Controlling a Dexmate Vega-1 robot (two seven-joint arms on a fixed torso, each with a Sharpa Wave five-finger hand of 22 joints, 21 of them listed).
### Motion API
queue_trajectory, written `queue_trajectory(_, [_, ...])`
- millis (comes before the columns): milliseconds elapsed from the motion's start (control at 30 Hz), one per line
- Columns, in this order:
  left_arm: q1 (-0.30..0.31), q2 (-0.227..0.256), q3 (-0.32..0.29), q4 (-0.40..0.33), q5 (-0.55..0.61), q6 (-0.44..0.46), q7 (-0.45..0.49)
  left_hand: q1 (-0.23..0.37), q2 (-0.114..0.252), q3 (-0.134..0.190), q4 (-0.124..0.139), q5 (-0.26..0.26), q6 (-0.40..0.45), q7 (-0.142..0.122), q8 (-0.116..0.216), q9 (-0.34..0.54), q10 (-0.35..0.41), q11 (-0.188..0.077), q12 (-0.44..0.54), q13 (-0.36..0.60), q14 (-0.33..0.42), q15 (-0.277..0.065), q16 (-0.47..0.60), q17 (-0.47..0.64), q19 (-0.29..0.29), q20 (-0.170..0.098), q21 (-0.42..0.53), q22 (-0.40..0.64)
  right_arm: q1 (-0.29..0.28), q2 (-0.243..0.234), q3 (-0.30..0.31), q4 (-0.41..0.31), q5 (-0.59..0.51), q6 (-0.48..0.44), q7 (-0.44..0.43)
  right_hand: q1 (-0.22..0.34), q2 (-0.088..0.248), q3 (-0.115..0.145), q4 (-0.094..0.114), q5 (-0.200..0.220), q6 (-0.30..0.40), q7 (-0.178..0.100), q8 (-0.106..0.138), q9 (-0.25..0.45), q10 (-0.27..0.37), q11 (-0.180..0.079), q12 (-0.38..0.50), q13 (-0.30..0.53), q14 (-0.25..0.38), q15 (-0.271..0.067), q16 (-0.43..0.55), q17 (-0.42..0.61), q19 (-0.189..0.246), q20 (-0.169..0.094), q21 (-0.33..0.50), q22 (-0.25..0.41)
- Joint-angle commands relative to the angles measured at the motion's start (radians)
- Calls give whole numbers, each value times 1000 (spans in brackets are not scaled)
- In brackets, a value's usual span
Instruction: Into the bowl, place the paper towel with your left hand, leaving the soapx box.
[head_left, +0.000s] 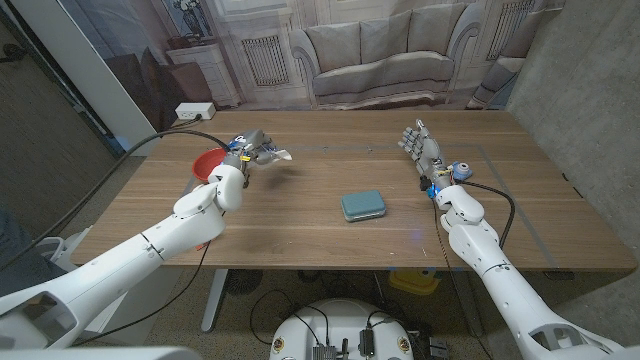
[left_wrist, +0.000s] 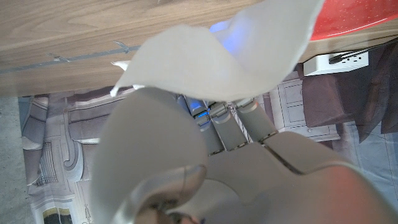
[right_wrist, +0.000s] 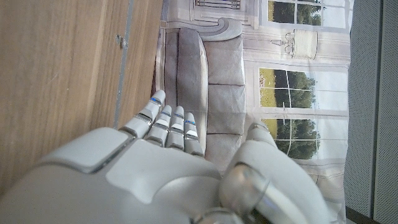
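Observation:
My left hand (head_left: 250, 148) holds the white paper towel (head_left: 272, 154) above the table, just right of the red bowl (head_left: 208, 163) at the far left. In the left wrist view the crumpled towel (left_wrist: 217, 56) hangs from my fingers (left_wrist: 230, 124), with the bowl's red rim (left_wrist: 354, 18) close beside it. The teal soap box (head_left: 363, 205) lies flat near the table's middle, apart from both hands. My right hand (head_left: 422, 148) stands at the far right with its fingers straight and apart, holding nothing; its fingers (right_wrist: 168, 118) reach toward the table's far edge.
A white power strip (head_left: 194, 110) sits at the table's far left corner. A backdrop printed with a sofa and windows (head_left: 380, 55) hangs behind the table. A black cable (head_left: 170, 140) runs by my left arm.

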Motion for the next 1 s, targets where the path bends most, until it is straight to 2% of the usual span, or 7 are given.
queue_trajectory(33, [23,24,-33,-18,-10,3,21,1,-4,8,2,-3,9,2,3,1,9,4,-2,7,8,-31,1,3,1,3,-3,3,11,-2,-1,8,0,-2,6,1,8,3,-7,-3,11,2,-2,4,6,1,-4,3,5,3,-5,5,11,-3,-2,3])
queue_trajectory(700, [70,53,-91,-31,-35,22,73,0,-4,11,4,-3,8,-1,4,-2,9,2,-9,18,6,-31,-1,9,-3,4,-5,4,21,-4,-3,20,4,-10,14,0,9,2,-8,-3,13,2,-2,4,8,2,-4,3,5,3,-5,5,13,-2,-8,3])
queue_trajectory(1000, [72,62,-107,-29,-44,38,86,0,-5,12,4,-3,13,0,6,-3,12,2,-10,22,8,-32,-1,11,-3,5,-5,4,22,-1,-1,26,4,1,18,0,9,1,-8,-3,13,1,-2,4,8,1,-4,3,6,3,-5,5,14,-2,-10,3])
